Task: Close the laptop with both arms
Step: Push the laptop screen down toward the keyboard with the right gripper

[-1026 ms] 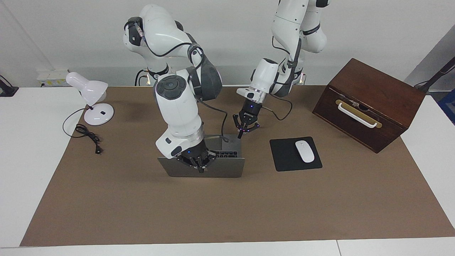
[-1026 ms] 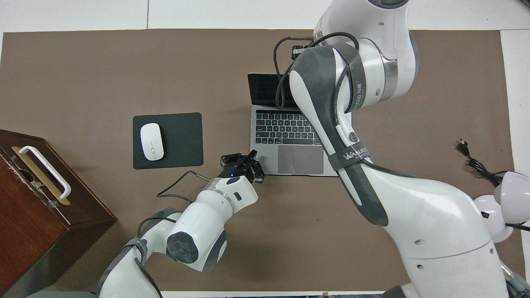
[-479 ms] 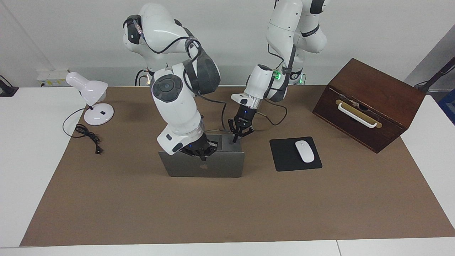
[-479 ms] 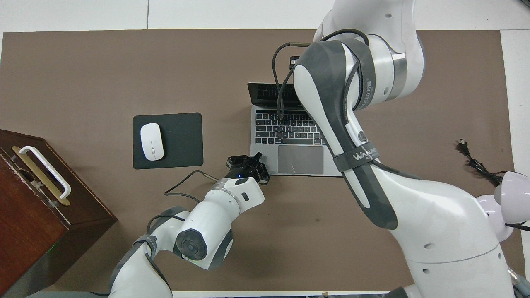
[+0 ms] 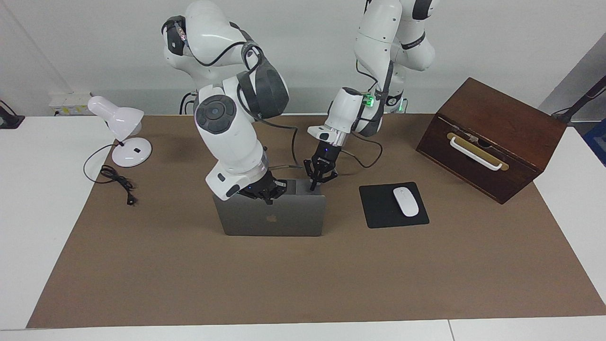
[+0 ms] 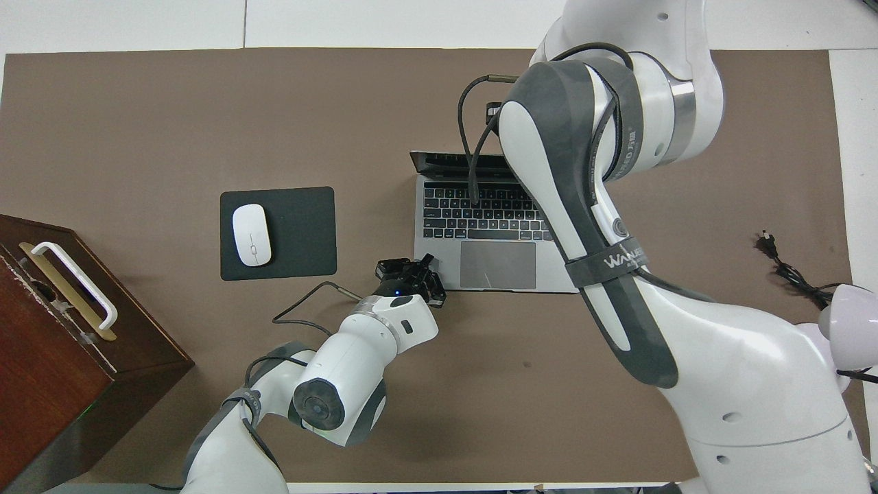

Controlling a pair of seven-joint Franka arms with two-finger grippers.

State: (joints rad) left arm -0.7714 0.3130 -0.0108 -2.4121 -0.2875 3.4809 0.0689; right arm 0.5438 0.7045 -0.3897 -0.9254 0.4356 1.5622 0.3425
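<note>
In the facing view the right gripper [image 5: 267,193] rests on the top edge of the lid of the laptop [image 5: 272,215], which stands almost upright near the middle of the table; its fingers I cannot tell. The lid's long edge runs across the table, so it must fall toward the robots. The left gripper [image 5: 318,180], fingers shut, presses the base corner nearest the mouse pad [image 5: 378,208].

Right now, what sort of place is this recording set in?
Probably a robotics lab staged as a desk: a laptop, a white mouse on a black mouse pad and a desk lamp lie on a brown mat.
</note>
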